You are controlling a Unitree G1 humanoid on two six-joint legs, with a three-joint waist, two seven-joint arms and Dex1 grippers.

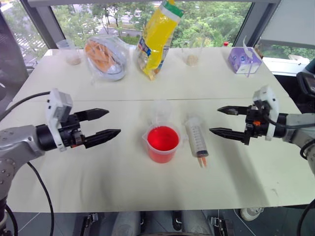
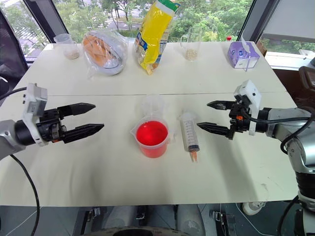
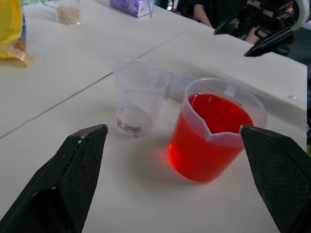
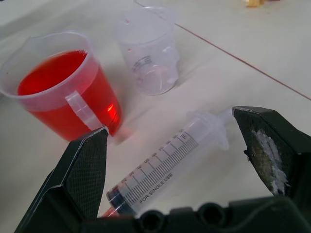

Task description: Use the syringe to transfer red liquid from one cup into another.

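Beaker point(image 1: 162, 144) of red liquid point(image 1: 163, 138), empty small cup point(image 1: 161, 108) behind, both hands point(image 1: 102, 126) point(image 1: 226, 121) released

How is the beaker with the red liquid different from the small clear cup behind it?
The beaker is wider, with a pour lip and a side handle; the small cup is narrower and plain. The beaker holds red liquid; the small cup is empty. Both are clear plastic and stand upright on the table.

One syringe point(image 1: 196, 136), one red-filled beaker point(image 1: 162, 143), one empty cup point(image 1: 161, 109), two grain cups point(image 1: 191, 51).
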